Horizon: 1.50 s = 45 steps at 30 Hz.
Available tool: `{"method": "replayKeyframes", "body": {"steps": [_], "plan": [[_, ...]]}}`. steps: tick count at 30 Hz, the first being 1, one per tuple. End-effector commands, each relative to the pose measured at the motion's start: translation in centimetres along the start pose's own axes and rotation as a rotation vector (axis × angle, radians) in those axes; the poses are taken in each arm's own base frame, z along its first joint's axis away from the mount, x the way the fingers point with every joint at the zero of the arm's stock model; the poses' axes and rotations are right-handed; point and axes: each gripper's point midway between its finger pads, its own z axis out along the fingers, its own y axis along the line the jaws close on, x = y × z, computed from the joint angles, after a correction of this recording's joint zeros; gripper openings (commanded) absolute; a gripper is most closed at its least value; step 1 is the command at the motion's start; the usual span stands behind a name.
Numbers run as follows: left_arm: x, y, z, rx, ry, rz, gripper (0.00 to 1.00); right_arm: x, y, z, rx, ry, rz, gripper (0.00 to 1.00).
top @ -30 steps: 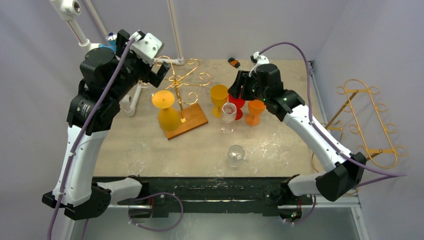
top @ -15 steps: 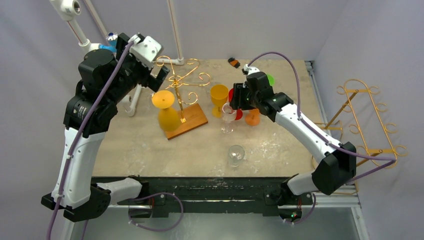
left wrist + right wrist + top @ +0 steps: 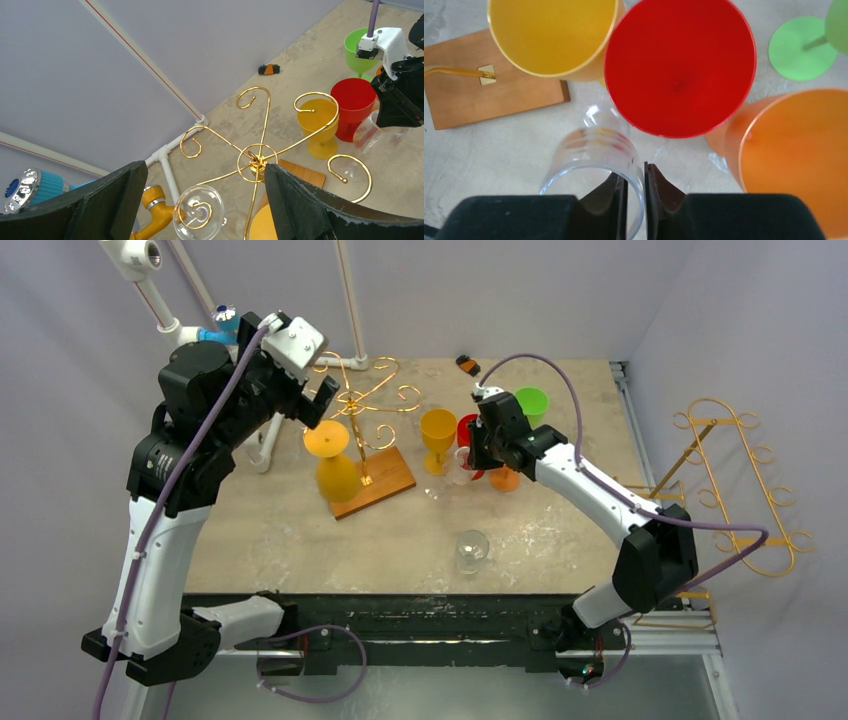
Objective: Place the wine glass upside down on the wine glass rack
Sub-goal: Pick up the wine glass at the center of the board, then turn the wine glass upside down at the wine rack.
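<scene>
- Right gripper (image 3: 634,172) has swung in since a sec ago, from over the red glass (image 3: 679,65) & orange glass (image 3: 794,150) to the clear wine glass (image 3: 591,150). Jaws have narrowed a lot. Green glass (image 3: 531,400), hidden behind the arm before, now shows.
- Left arm has hardly budged.
- Right gripper: nearly closed, pinching the clear wine glass by its rim wall, one finger inside the bowl & one outside. Only the thin glass wall sits btwn them.
- Clear wine glass sits mid-table, just in front of the red glass, btwn the yellow glass (image 3: 549,35) & the orange glass. It's right of the wine glass rack (image 3: 255,161) and apart from its wooden base (image 3: 489,95).
- Orientation: mouth up toward the wrist, foot down by the table (image 3: 290,530). Long axis roughly upright. It looks to lean a bit, rim toward the right arm, foot toward the rack. Can't tell if the foot touches the table.
- Left gripper (image 3: 205,172): wide open, nothing in it, hangs above the rack's top ring w/ the gold hooks spread below.
- Rack stands upright; one orange-yellow glass (image 3: 338,478) hangs on it upside down, foot on top.
- 2nd clear glass (image 3: 471,550) stands alone nr the front edge, well apart from the rest.
</scene>
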Motion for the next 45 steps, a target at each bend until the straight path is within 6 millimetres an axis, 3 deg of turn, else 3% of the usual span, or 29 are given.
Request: {"method": "replayKeyframes", "body": {"steps": [1, 3, 9, 13, 19, 24, 29, 34, 38, 45], "plan": [[1.0, -0.2, -0.9, -0.013, 0.029, -0.039, 0.93, -1.4, -0.5, -1.7, 0.033, -0.039, -0.018, 0.10], [1.1, -0.6, -0.8, 0.010, 0.025, -0.038, 0.92, -2.5, -0.3, -2.9, 0.030, -0.071, -0.011, 0.00], [0.6, -2.1, -0.6, 0.091, -0.001, -0.056, 0.90, -4.5, 0.1, -8.0, -0.009, -0.143, 0.000, 0.00], [0.1, -4.1, -0.8, 0.199, -0.033, -0.079, 0.90, -6.0, 1.0, -13.7, -0.090, -0.220, 0.005, 0.00], [-0.8, -7.7, -1.2, 0.388, -0.098, -0.121, 0.97, -8.5, 0.2, -23.0, -0.105, -0.369, 0.013, 0.00], [-0.5, -10.9, -0.4, 0.562, -0.090, -0.220, 0.97, -12.3, 2.5, -28.8, -0.247, -0.525, 0.063, 0.00], [-0.6, -12.4, 0.8, 0.645, -0.079, -0.312, 0.99, -15.8, 4.4, -30.8, -0.347, -0.657, 0.086, 0.00], [-1.4, -12.8, 2.1, 0.670, -0.097, -0.384, 1.00, -17.7, 6.2, -31.8, -0.443, -0.723, 0.091, 0.00], [-1.7, -13.1, 3.4, 0.688, -0.092, -0.442, 1.00, -18.5, 7.5, -32.8, -0.524, -0.762, 0.102, 0.00], [-2.0, -12.2, 5.5, 0.624, -0.117, -0.465, 0.94, -18.8, 9.0, -32.6, -0.613, -0.756, 0.108, 0.00]]}}
